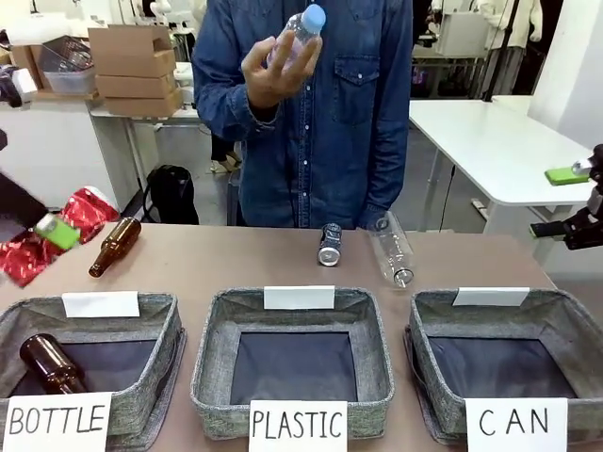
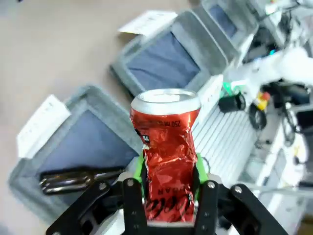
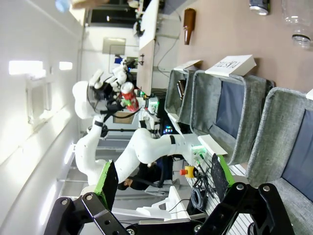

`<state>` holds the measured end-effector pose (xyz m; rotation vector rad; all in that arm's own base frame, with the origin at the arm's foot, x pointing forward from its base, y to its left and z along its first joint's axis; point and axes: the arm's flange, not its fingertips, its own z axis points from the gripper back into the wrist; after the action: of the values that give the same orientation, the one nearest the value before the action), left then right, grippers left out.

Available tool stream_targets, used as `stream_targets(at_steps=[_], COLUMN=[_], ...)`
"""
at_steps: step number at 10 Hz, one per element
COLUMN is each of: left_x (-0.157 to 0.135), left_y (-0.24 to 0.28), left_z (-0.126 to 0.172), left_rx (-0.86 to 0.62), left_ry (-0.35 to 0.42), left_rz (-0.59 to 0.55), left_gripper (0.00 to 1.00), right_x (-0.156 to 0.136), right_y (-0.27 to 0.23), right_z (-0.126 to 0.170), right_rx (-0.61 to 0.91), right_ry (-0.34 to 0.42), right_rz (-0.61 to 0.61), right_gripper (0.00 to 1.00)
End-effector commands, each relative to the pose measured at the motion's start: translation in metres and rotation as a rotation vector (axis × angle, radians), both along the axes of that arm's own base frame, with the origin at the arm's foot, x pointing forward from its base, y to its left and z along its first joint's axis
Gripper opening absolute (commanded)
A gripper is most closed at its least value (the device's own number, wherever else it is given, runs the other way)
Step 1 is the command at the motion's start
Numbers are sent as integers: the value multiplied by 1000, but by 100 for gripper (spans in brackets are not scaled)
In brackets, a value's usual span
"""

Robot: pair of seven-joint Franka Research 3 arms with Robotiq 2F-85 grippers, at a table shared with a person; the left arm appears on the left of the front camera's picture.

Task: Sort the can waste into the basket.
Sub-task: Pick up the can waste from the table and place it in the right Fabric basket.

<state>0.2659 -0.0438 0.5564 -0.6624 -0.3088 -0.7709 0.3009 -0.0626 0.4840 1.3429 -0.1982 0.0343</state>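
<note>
Jaws of left gripper (image 2: 168,172) pinched on crumpled red can (image 2: 166,142), silver rim at 12 o'clock, small print unreadable. Jaws of right gripper (image 3: 161,182) spread wide. Handwritten signs: "BOTTLE", "PLASTIC", "CAN". CAN basket (image 1: 565,315) at 4 o'clock in front view, dark base bare. PLASTIC basket (image 1: 212,348) likewise bare. BOTTLE basket (image 1: 170,325) with 1 brown bottle (image 1: 52,363), neck hidden by sign. Dark can (image 1: 330,244) on table (image 1: 236,268) at 12 o'clock from PLASTIC basket, logo too small to read, clear bottle (image 1: 392,250) near at 3 o'clock.
</note>
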Motion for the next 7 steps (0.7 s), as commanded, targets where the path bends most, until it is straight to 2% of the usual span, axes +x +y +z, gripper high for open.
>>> stream_targets(at_steps=[1, 2, 5, 6, 7], left_x=[-13, 0, 0, -9, -19], left_y=[-17, 0, 0, -5, -20], left_z=[-11, 0, 0, -7, -5], left_rx=[20, 0, 0, 3, 38], left_ry=[-197, 0, 0, -38, -103], left_rz=[-76, 0, 0, -23, -187], left_gripper=[0, 0, 0, 41, 41], right_x=[2, 2, 2, 2, 2], right_y=[1, 1, 1, 1, 1], right_z=[0, 0, 0, 0, 0], right_rx=[18, 18, 18, 18, 18], right_ry=[-28, -28, -28, -28, -28], right_rz=[5, 5, 5, 5, 5], right_gripper=[100, 100, 100, 100, 100])
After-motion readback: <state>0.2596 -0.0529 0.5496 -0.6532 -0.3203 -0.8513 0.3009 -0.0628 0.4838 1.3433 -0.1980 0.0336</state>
